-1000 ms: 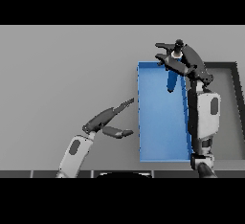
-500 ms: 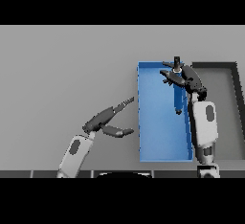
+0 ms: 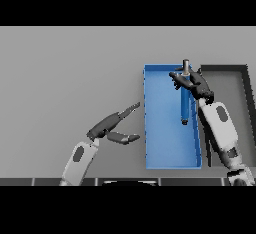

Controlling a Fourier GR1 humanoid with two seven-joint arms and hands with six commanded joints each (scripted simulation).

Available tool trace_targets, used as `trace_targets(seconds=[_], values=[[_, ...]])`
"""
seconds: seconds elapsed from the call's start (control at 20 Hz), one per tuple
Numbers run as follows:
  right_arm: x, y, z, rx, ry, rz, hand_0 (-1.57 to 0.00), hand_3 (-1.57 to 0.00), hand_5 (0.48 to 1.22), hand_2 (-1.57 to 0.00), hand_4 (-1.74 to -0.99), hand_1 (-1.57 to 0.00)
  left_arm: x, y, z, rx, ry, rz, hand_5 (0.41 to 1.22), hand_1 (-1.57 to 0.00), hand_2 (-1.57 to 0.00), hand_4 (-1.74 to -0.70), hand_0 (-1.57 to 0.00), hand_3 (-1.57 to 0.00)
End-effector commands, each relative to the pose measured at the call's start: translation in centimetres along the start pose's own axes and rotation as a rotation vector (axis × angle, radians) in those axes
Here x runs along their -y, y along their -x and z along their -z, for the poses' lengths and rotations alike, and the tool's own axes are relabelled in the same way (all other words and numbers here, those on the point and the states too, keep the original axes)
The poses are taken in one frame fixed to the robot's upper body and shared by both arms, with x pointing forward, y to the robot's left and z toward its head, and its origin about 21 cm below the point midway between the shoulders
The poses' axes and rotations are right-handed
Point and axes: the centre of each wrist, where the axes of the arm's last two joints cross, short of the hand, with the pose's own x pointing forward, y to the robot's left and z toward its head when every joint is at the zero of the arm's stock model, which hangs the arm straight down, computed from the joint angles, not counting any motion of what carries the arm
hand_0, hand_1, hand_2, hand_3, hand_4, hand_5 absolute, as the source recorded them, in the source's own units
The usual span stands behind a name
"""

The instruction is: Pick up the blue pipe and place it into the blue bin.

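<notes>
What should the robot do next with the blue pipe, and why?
Probably open the right hand and let go. The blue pipe already hangs over the inside of the blue bin, near its right wall, with its lower end pointing down into it, so a release should drop it in. The left hand is held open above the table beside the bin.

A: Any lettering, labels, numbers, or signs legible?

B: None. Checked the blue bin [image 3: 170,148], walls and floor: plain, no mark.

A: The blue pipe [image 3: 185,100]?

B: Blue shaft, grey end, no print or brand on it.

A: The dark tray [image 3: 240,85] to the side, the grey table [image 3: 70,68]?

B: Both bare of any text. The arm casings carry no readable marking either.
</notes>
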Motion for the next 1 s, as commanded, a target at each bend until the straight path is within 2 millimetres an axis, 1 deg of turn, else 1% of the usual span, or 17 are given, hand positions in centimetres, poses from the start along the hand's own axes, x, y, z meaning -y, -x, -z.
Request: trace_targets(seconds=[0.0,0.05,0.1,0.15,0.25,0.35,0.4,0.55,0.6,0.65,0.7,0.75,0.8,0.85,0.95], values=[[-0.1,-0.2,-0.3,-0.018,-0.024,-0.06,-0.55,-0.15,1.108,-0.5,-1.339,-0.52,-0.2,0.2,-0.2,-0.012,-0.003,0.006,0.494,0.0,0.0,-0.93,0.0,0.0],[-0.4,-0.5,-0.7,-0.011,-0.048,-0.145,-0.44,-0.12,1.068,-0.4,-1.307,-0.42,-0.2,0.3,-0.1,-0.015,0.0,0.007,0.494,0.0,0.0,-0.93,0.0,0.0],[-0.7,-0.8,-1.1,-0.018,-0.056,-0.25,-0.35,-0.09,1.01,-0.32,-1.279,-0.34,-0.2,-0.1,0.3,-0.015,-0.004,0.01,0.494,0.0,0.0,-0.92,0.0,0.0],[-0.6,-0.7,-1.1,-0.032,-0.054,-0.285,-0.28,-0.08,0.962,-0.26,-1.25,-0.27,-0.2,-0.1,0.2,-0.008,-0.005,0.008,0.494,0.0,0.0,-0.93,0.0,0.0],[-1.3,0.1,-0.9,-0.081,-0.093,-0.37,-0.18,-0.05,0.87,-0.16,-1.219,-0.17,0.0,0.0,-0.1,0.0,-0.005,0.004,0.495,0.0,0.0,-0.93,0.0,0.0],[-0.9,-0.1,-1.0,-0.112,-0.101,-0.432,-0.12,-0.03,0.809,-0.11,-1.19,-0.11,-0.3,0.0,0.1,-0.01,-0.01,0.006,0.496,0.0,0.0,-0.93,0.0,0.0],[-1.3,-0.1,-1.0,-0.116,-0.112,-0.469,-0.09,-0.02,0.788,-0.08,-1.175,-0.09,-0.2,0.1,-0.1,-0.018,-0.006,0.003,0.496,0.0,0.0,-0.93,0.0,0.0],[-1.1,0.1,-1.5,-0.131,-0.115,-0.49,-0.05,-0.01,0.747,-0.04,-1.125,-0.04,-0.4,0.2,-0.2,-0.005,-0.003,0.008,0.496,0.0,0.0,-0.93,0.0,0.0],[-1.2,-0.1,-1.7,-0.127,-0.124,-0.494,-0.04,-0.01,0.736,-0.03,-1.11,-0.04,0.1,0.1,0.0,-0.008,0.0,-0.001,0.497,0.0,0.0,-0.93,0.0,0.0],[-1.4,-0.4,-1.6,-0.121,-0.126,-0.501,-0.03,-0.01,0.725,-0.03,-1.099,-0.03,-0.2,0.1,-0.1,-0.013,-0.005,-0.001,0.497,0.0,0.0,-0.93,0.0,0.0],[-1.5,-0.5,-1.7,-0.119,-0.134,-0.512,-0.02,-0.01,0.718,-0.02,-1.095,-0.02,-0.6,-0.2,0.2,-0.015,-0.01,0.0,0.495,0.0,0.0,-0.93,0.0,0.0],[-1.5,-0.3,-2.0,-0.121,-0.142,-0.527,-0.02,0.0,0.714,-0.02,-1.084,-0.02,0.0,0.0,0.1,-0.01,-0.006,-0.001,0.495,0.0,0.0,-0.93,0.0,0.0],[-1.4,-0.1,-2.0,-0.127,-0.146,-0.541,-0.02,0.0,0.713,-0.02,-1.084,-0.02,0.1,0.2,-0.1,-0.017,-0.002,0.001,0.496,0.0,0.0,-0.93,0.0,0.0],[-1.5,-0.4,-2.0,-0.12,-0.15,-0.545,-0.02,0.0,0.712,-0.02,-1.084,-0.02,0.1,0.1,0.3,-0.024,-0.004,0.004,0.496,0.0,0.0,-0.93,0.0,0.0],[-1.4,-0.4,-2.0,-0.124,-0.156,-0.537,-0.02,0.0,0.714,-0.02,-1.084,-0.02,-0.5,0.0,0.5,-0.023,-0.017,0.007,0.495,0.0,0.0,-0.93,0.0,0.0]])
